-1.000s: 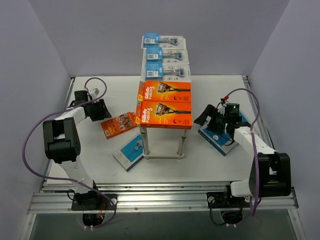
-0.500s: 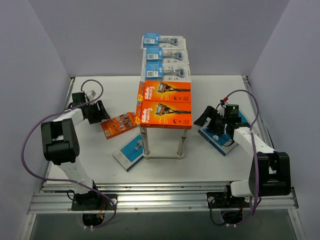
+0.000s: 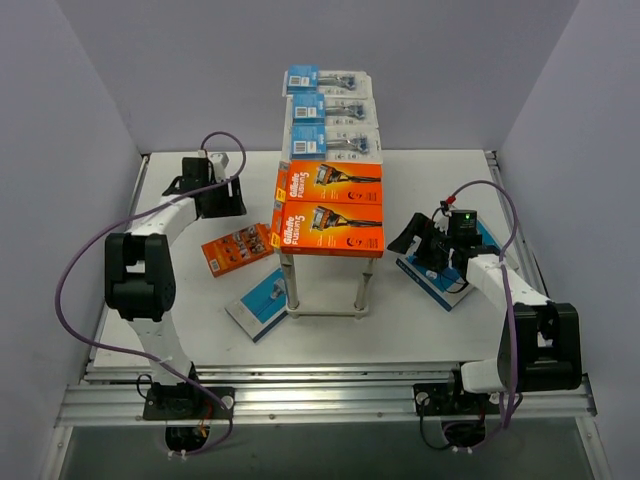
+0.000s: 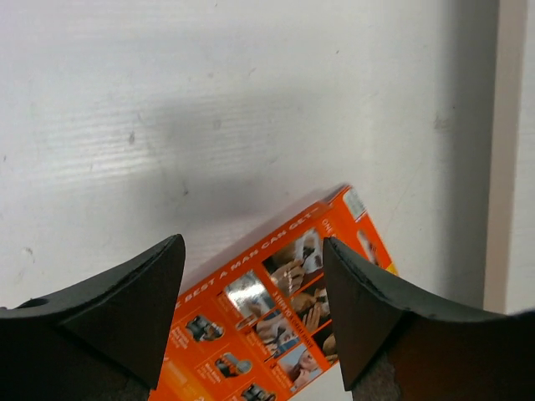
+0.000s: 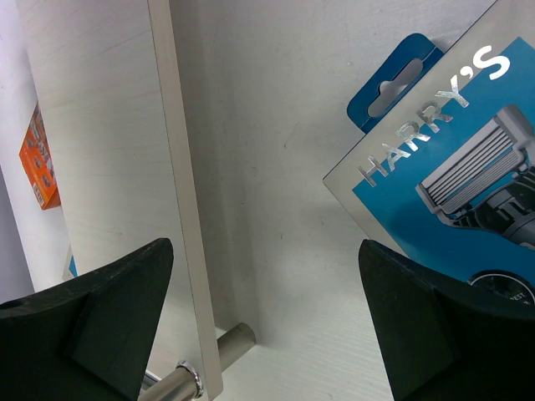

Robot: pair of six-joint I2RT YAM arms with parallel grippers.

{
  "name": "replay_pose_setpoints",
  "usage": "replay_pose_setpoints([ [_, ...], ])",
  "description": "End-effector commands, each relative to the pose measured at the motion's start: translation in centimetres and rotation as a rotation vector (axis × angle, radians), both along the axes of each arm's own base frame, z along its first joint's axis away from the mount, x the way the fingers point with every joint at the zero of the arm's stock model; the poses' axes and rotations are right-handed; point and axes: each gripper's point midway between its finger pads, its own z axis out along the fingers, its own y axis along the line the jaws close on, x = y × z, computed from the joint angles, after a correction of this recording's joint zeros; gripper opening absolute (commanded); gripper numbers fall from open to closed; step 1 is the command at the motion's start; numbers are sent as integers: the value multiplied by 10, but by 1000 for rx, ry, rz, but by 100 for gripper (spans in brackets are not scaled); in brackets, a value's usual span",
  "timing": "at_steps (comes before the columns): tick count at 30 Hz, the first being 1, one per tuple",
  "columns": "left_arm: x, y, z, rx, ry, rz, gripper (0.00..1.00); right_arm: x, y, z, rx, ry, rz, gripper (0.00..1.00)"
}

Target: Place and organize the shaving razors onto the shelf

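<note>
Five razor packs lie on top of the shelf (image 3: 291,285): three clear blister packs (image 3: 335,112) with blue cards in a row at the far end, and two orange boxes (image 3: 330,208) side by side at the near end.

The left gripper (image 3: 222,197) hangs over the far left part of the table (image 3: 180,330), its fingers (image 4: 125,309) spread wide with nothing between them. Seen from its wrist, a loose orange pack (image 4: 284,322) lies flat and slantwise on the table below the gap. From above, that pack sits on the gripper's near side, a little toward the shelf, apart from the fingers. The shelf's far end, with the blister packs, stands off to the gripper's right.

The right gripper (image 3: 415,235) is low beside the shelf's right side, jaws standing wide and holding nothing. A flat blue-and-white box (image 5: 451,159) marked HARRY'S lies on the table by its right finger (image 5: 435,326). I cannot tell whether that finger touches the box. On the gripper's left the pale wood edge of the shelf runs past, with a metal leg (image 5: 230,341) near the left finger.

A second blue-and-white box (image 3: 262,303) lies on the table at the shelf's near-left leg, well apart from both grippers and nearer the left one's side.
</note>
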Motion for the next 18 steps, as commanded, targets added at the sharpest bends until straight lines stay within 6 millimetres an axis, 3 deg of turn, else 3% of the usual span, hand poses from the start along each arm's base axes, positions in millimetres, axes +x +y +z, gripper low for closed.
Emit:
replay_pose_setpoints([
  [1,16,-9,7,33,-9,-18,75,3,1,1,-14,-25,13,88],
  [10,14,-44,-20,-3,75,-52,76,3,0,-4,-20,-15,10,88],
  [18,8,-62,-28,-127,108,-21,76,2,0,-7,-19,-7,9,88],
])
